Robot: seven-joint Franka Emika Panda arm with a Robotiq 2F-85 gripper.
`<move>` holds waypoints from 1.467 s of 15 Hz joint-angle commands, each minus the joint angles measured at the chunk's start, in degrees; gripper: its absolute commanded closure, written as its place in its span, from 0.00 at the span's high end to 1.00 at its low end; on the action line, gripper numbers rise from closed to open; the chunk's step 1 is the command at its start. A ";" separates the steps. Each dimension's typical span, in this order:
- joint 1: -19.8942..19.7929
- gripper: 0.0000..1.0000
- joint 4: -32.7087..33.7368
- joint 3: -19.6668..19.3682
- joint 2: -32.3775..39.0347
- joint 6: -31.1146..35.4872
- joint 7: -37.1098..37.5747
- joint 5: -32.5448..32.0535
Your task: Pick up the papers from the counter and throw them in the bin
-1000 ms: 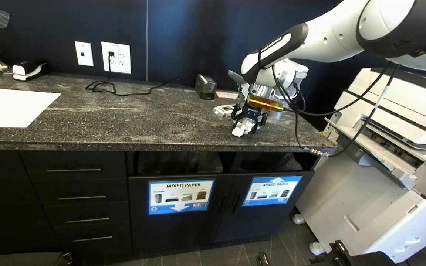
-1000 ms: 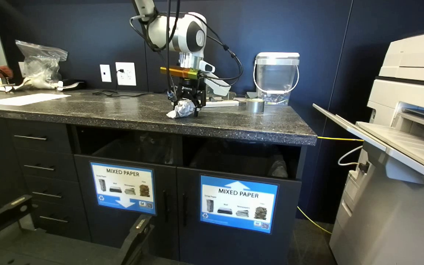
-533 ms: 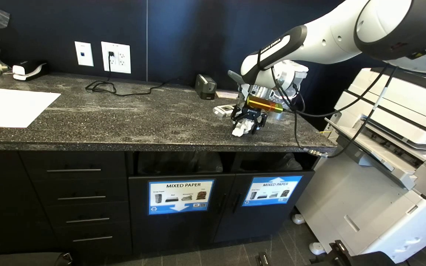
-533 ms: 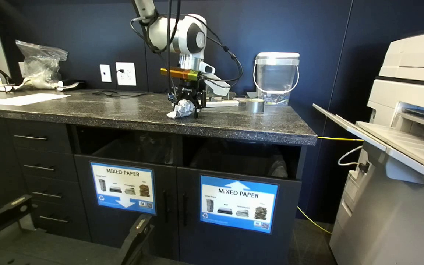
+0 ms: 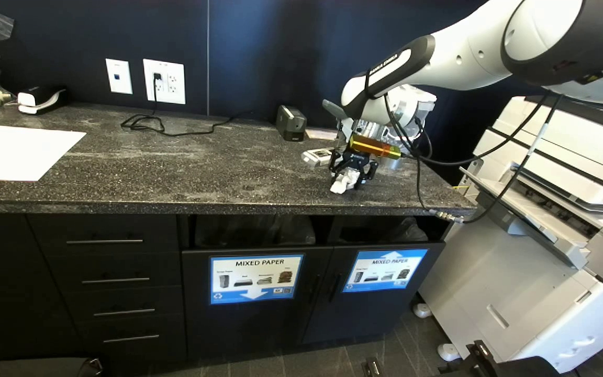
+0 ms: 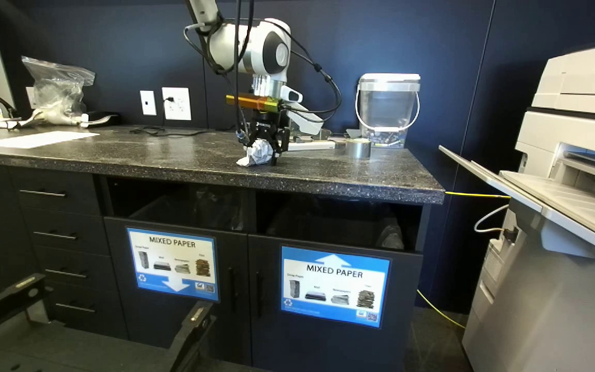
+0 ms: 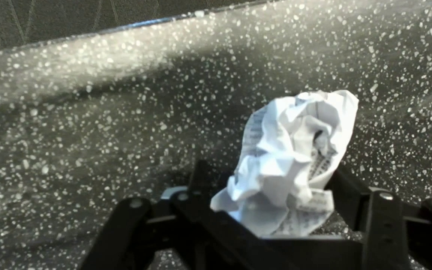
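A crumpled white paper wad with printed text [image 7: 294,146] is between the black fingers of my gripper [image 7: 272,176] in the wrist view. The wad shows in both exterior views [image 5: 341,185] [image 6: 254,155], low at the surface of the dark speckled counter [image 6: 184,160]. My gripper [image 5: 348,180] points down near the counter's front edge, and its fingers are still mostly open, starting to close around the wad. The fingertips are partly hidden by the wad. No other paper wads show. Two bins stand under the counter, with clear bags [image 6: 391,235] [image 5: 293,230] behind "MIXED PAPER" doors.
A large flat white sheet [image 5: 19,152] lies on the counter. A white device [image 5: 316,156], a pencil sharpener [image 5: 291,123], a tape roll [image 6: 358,148] and a clear bucket [image 6: 389,108] stand near the arm. A printer [image 5: 532,251] stands beyond the counter's end.
The fingers have drawn slightly closer together on the wad, which has shifted a little and become more compact. The arm has barely moved.
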 commanded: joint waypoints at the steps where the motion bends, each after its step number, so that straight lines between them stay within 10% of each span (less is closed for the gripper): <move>1: 0.06 0.51 2.39 -0.29 1.28 -0.09 -0.88 1.50; 7: 0.06 0.07 2.29 -0.29 1.08 0.09 -0.89 1.44; 22: -1.30 0.06 -10.41 -0.37 -7.96 0.72 -8.63 0.00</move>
